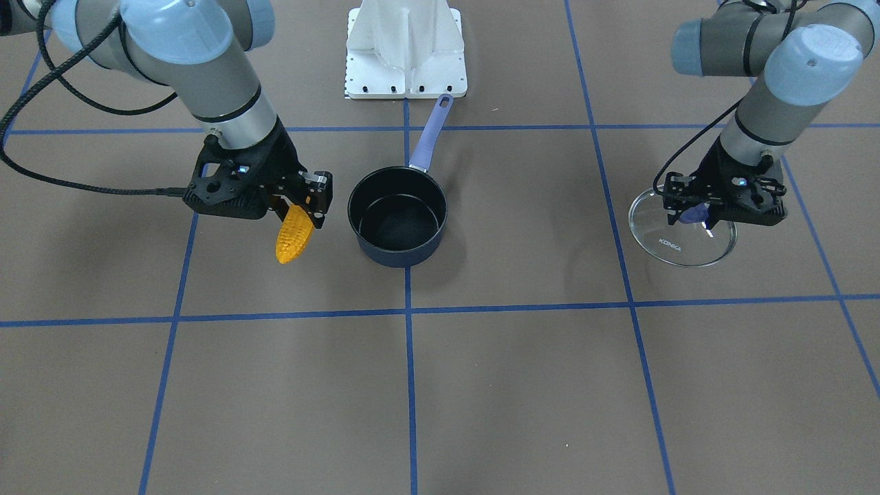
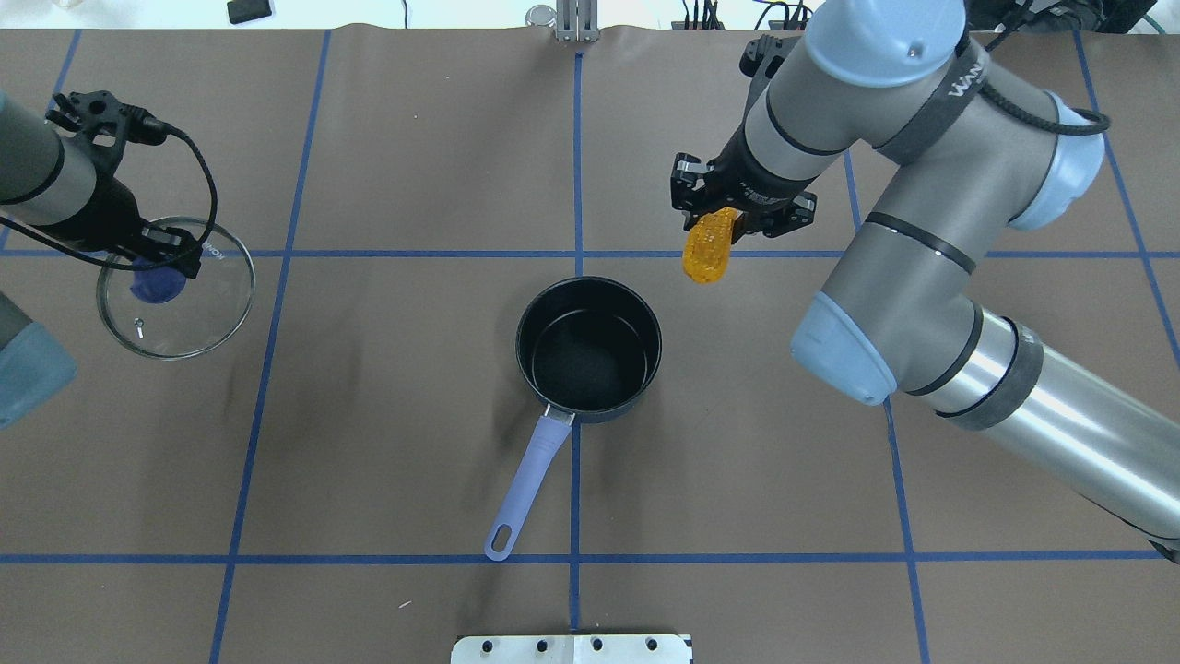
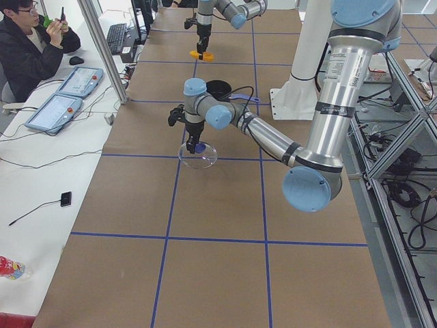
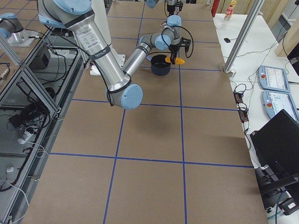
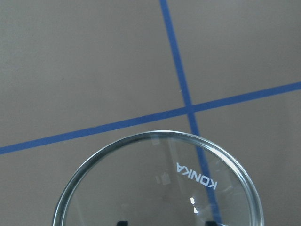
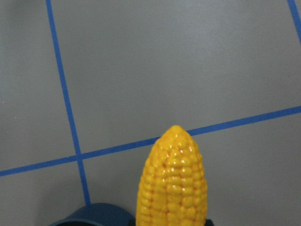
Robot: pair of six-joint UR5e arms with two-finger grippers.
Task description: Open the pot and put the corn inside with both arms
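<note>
The corn [image 1: 294, 234], likely light, stiff, bumpy plastic best pinched at its thick end, hangs tip-down just beside the open pot [image 1: 399, 258], clamped between the right gripper's [image 1: 299, 203] 2 fingers, while the left gripper [image 1: 696, 214] pinches the lid [image 1: 663, 242] by its knob [image 2: 152, 286] well apart from the pot; the right wrist view shows only kernels and pot rim, whereas the front view shows the grip itself.

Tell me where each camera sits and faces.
Front-facing: across the table, facing the robot; left arm on view's right.
Overhead: behind the robot, looking down on pot; right arm large.
Left side: table's left end; left arm nearest.
Right side: table's right end; right arm nearest.
Left wrist: down onto lid.
Right wrist: down along corn.
Shared: front-facing and overhead both show pot.
</note>
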